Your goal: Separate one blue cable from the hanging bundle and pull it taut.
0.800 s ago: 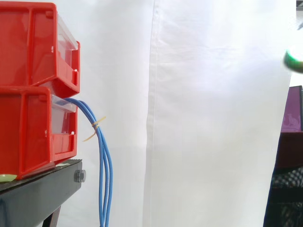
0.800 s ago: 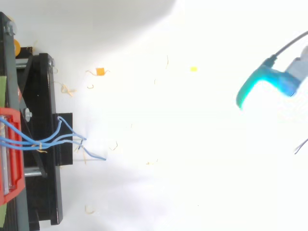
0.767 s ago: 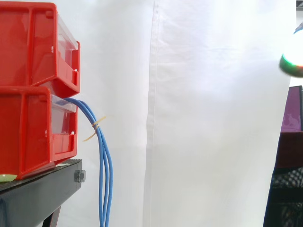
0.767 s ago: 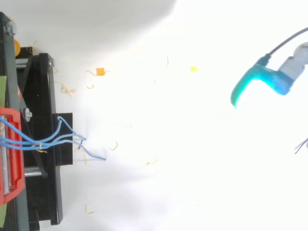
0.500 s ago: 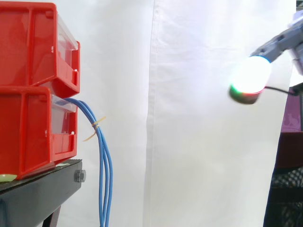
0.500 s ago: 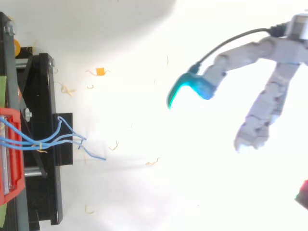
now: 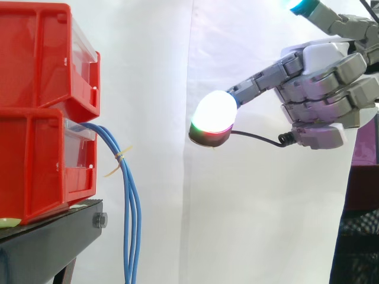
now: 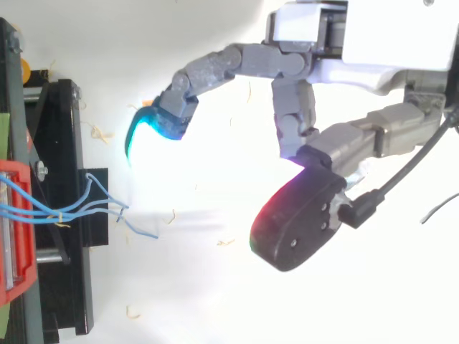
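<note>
Blue cables [image 7: 129, 201] hang from the lower red bin [image 7: 32, 165], bunched just beside its front. The hand [image 7: 323, 83], fingers spread and holding nothing, is well right of that bin.

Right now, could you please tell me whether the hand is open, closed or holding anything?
Hand: open, fingers spread and extended, holding nothing, well apart from the blue cables.
</note>
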`<state>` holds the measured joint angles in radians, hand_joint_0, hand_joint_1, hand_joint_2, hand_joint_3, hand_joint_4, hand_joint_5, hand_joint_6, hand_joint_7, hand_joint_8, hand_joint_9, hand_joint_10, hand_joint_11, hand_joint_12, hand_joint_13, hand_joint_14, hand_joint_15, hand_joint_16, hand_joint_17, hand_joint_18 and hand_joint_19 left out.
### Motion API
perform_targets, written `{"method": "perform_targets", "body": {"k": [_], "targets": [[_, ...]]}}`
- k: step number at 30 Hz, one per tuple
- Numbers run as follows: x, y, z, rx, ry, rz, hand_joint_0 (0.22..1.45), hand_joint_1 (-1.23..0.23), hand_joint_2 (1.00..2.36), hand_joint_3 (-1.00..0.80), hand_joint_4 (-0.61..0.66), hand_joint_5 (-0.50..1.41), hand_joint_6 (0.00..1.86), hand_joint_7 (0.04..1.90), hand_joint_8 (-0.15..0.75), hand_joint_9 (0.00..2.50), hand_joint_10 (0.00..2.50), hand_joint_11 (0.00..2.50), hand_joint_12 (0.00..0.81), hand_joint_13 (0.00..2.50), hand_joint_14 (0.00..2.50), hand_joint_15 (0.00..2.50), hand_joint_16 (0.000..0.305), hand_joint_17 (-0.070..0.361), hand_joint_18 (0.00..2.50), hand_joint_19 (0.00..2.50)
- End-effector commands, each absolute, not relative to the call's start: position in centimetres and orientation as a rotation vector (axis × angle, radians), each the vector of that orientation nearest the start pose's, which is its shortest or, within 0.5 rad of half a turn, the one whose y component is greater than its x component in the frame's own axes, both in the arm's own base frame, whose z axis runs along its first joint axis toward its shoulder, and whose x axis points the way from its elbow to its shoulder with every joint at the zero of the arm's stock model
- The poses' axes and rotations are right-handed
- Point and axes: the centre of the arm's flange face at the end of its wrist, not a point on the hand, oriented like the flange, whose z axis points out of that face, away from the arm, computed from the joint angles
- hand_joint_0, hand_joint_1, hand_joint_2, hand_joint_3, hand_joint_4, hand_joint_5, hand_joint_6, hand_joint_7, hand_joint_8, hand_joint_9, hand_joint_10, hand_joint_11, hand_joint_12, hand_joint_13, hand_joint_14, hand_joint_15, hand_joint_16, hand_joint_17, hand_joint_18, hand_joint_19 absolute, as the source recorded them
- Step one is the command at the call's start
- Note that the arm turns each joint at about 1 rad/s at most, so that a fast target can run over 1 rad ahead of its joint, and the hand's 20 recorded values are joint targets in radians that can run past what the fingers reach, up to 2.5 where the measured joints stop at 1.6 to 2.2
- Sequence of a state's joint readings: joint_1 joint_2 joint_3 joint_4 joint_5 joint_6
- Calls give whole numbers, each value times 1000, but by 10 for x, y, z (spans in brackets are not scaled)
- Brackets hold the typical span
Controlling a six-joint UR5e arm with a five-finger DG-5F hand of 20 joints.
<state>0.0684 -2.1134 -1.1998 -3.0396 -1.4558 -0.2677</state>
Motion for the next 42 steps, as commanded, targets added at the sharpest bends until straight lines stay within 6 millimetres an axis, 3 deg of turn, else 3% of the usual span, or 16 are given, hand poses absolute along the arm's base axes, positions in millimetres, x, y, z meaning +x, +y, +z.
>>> {"method": "perform_targets", "body": {"k": [1,9,12,15,19,20,22,23,26,35,42], "targets": [[707,-97,353,1066,1352,938,291,-428,1000,-500,314,-202,502,700,367,1667,16,1346,503,1696,21,1228,103,231,2028,344],[708,-99,352,1032,1354,880,295,-434,1000,-500,315,-200,502,700,368,1665,18,1347,497,1702,20,1225,100,225,2025,365],[707,-101,343,1028,1344,867,295,-435,1000,-500,315,-200,502,698,369,1678,18,1363,495,1738,18,1283,100,225,2036,379],[706,-104,320,1001,1279,895,296,-434,1000,-500,318,-200,502,703,364,1708,16,1423,495,1760,17,1348,100,225,2055,376],[706,-105,312,983,1243,913,295,-437,1000,-500,319,-199,502,698,367,1713,16,1443,491,1792,14,1412,100,226,2056,388],[712,-105,290,998,1266,907,295,-436,1000,-500,319,-199,502,700,365,1716,16,1433,484,1795,13,1429,101,226,2055,380],[715,-106,286,998,1265,906,297,-438,1000,-500,319,-199,502,700,370,1717,16,1437,490,1797,13,1424,101,226,2055,380],[728,-109,267,1024,1259,939,296,-438,1000,-500,319,-199,502,700,365,1715,16,1448,483,1799,12,1426,100,226,2054,386],[767,-106,246,1031,1259,1040,299,-437,1000,-500,318,-199,502,700,362,1712,16,1449,486,1796,13,1439,100,226,2050,388],[771,-104,247,1067,1294,1027,299,-437,1000,-500,318,-199,502,696,363,1710,16,1446,491,1798,11,1445,100,225,2033,393],[780,-95,225,1091,1245,1027,301,-437,1000,-500,318,-197,502,704,361,1709,19,1443,489,1796,10,1454,100,225,2013,408]]}}
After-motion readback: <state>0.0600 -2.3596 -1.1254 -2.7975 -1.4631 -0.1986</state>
